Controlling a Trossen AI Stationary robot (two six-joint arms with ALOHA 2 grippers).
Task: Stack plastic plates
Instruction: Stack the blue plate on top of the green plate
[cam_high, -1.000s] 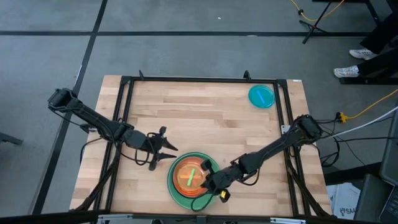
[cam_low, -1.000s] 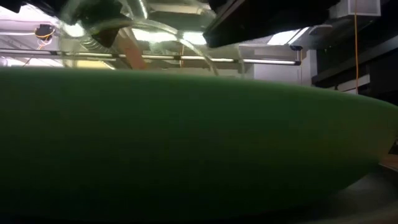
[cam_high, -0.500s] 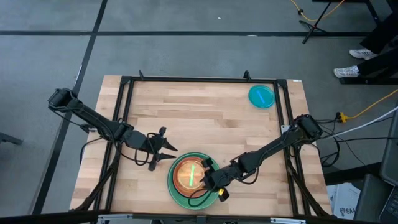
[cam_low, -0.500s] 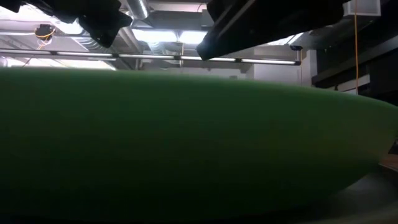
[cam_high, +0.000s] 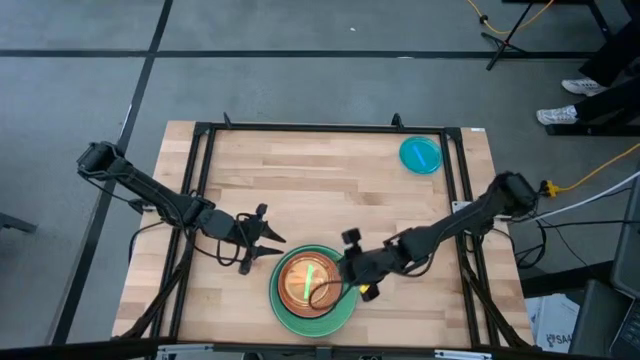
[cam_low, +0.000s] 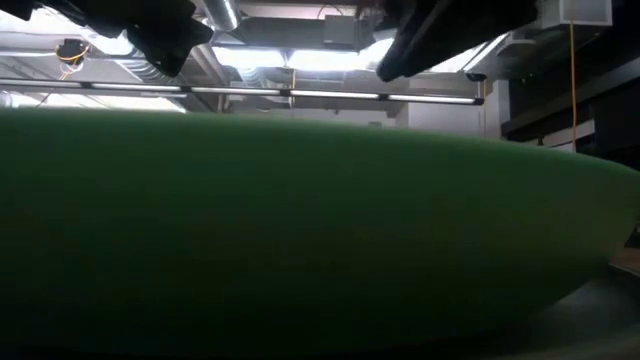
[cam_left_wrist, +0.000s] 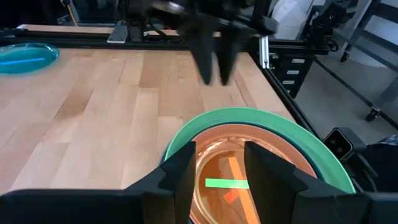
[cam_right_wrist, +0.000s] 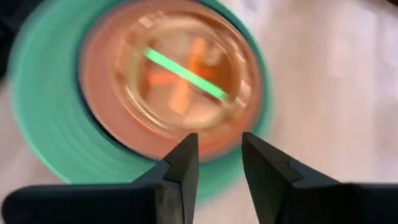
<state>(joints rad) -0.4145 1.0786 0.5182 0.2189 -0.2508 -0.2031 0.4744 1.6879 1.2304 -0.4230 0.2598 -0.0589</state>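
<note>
Wooden table (cam_high: 330, 190) on grey floor, seen from above: light green plate (cam_high: 312, 296) near the front edge, brown plate (cam_high: 309, 282) inside it, small clear plates with a lime stripe on top. Blue plate (cam_high: 421, 155) alone at the far right corner. Left gripper (cam_high: 268, 238) just beside the stack, fingers apart. Right gripper (cam_high: 349, 262) at the stack's right rim.

Low view: filled by green plate wall (cam_low: 300, 230).

Left wrist: stack (cam_left_wrist: 249, 168) ahead between parted fingers.

Right wrist: fingers apart above the stack (cam_right_wrist: 168, 93), empty.
</note>
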